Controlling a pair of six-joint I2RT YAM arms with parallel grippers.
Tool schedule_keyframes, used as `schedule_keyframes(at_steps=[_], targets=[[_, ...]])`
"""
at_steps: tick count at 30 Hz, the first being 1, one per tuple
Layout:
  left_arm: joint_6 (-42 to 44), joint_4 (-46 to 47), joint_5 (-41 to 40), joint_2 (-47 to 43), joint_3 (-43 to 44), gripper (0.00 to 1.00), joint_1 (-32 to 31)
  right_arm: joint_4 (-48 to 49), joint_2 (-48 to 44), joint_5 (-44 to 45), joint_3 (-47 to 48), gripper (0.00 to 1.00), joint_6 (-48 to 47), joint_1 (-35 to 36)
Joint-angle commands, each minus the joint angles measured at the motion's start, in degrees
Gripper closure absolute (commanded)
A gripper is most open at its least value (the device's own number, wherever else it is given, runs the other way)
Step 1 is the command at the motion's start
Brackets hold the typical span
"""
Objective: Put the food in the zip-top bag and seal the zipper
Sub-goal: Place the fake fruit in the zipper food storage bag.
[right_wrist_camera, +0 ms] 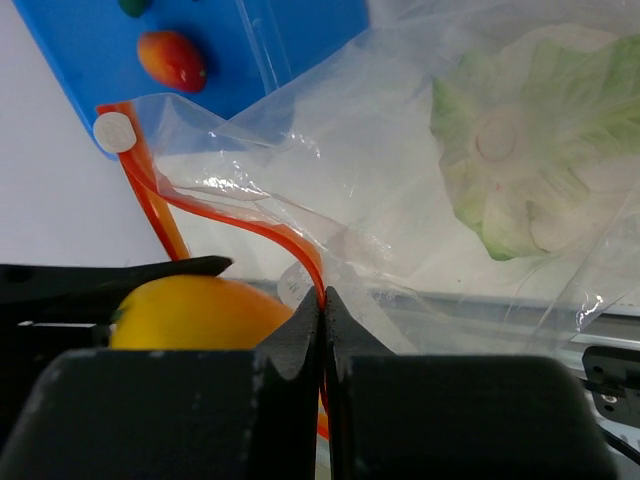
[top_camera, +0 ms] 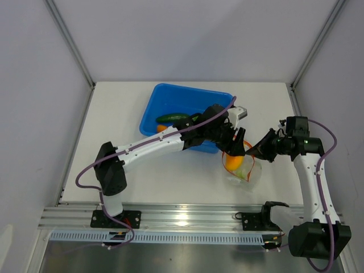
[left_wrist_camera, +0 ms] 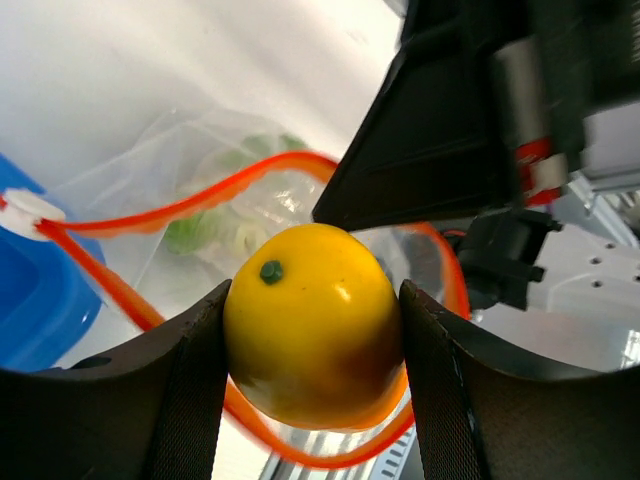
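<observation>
On a white bench [top_camera: 125, 114], toward the back and middle: a blue plastic tub [top_camera: 187, 102], rectangular with rounded corners, turned off square to the bench edges, near right corner hidden from above. In the wrist views, only a slab of the same blue at the frame's edge, upper left in one, lower left in the other. Along the near edge of the bench, a ribbed aluminium rail [top_camera: 187, 215] running left to right, bright with reflected light at the middle. Just in front of that, a white slotted strip [top_camera: 187, 236]. Around three sides, plain pale walls [top_camera: 193, 34], with grey metal posts [top_camera: 71, 42] slanting up from both back corners.
</observation>
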Motion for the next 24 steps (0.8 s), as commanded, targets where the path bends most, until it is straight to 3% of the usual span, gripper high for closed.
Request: schedule_keyframes(at_steps=[1, 2, 5, 8, 9, 19, 24], targets=[[1.71, 4.51, -1.61, -4.26, -3.57, 0.54, -0.19, 1.89, -0.65, -2.42, -0.12, 1.00, 1.48, -0.56], [1.63, 5.04, -1.44, -4.35, -4.10, 0.37, -0.19, 2.16, -0.47, -2.59, -0.12, 1.00, 1.57, -0.56], [2.06, 4.69, -1.70, -4.09, -3.85, 0.19, -0.10, 2.25, -0.12, -2.77, 0.15, 1.00, 1.83, -0.74], [3.46, 5.04, -1.87, -4.44, -3.76, 0.12, -0.10, 2.16, -0.20, -2.60, -0.11, 1.00, 2.01, -0.74], [3.65, 5.13, -2.48, -4.88, -3.76, 0.01, -0.10, 2.16, -0.20, -2.59, -0.29, 1.00, 1.92, -0.74], [6.20, 1.97, -12.32, -5.95, 0.02, 0.01, 5.87, -0.74, 0.23, -0.23, 0.85, 1.00, 0.69, -0.74], [4.09, -5.22, -16.63, 0.73, 10.55, 0.01, 11.83, -3.02, 0.85, 1.45, 1.55, 1.00, 0.60, -0.74]])
